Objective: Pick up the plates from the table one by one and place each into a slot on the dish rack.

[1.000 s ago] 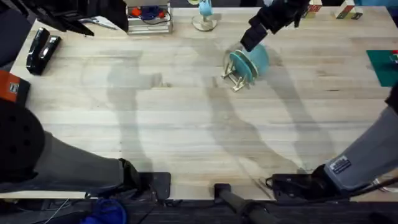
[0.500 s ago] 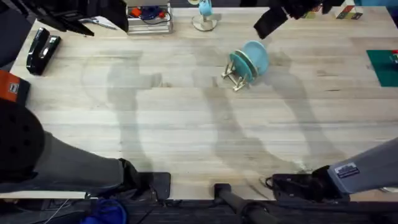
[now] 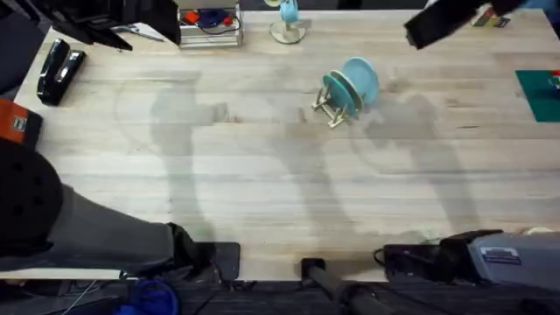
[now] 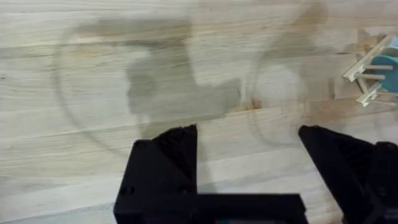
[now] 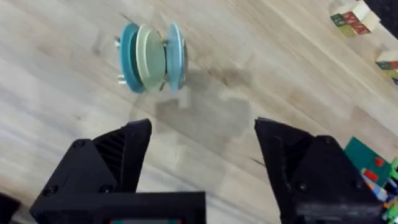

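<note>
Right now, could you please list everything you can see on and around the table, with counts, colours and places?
Plates: three, teal, mint-green and light blue, standing on edge in the rack.
Dish rack: one, pale wood, centre-right of the table.
Table: one, pale wooden planks.
Stapler: one, black, far left edge.
Box-frame: one, with blue and red items, back edge.
Round stand: one, wooden base with a blue figure, back edge.
Mat: one, green, right edge.
Blocks: several, coloured, far right corner.
Left gripper: black, open, over bare table.
Right gripper: black, open, raised near the rack.
</note>
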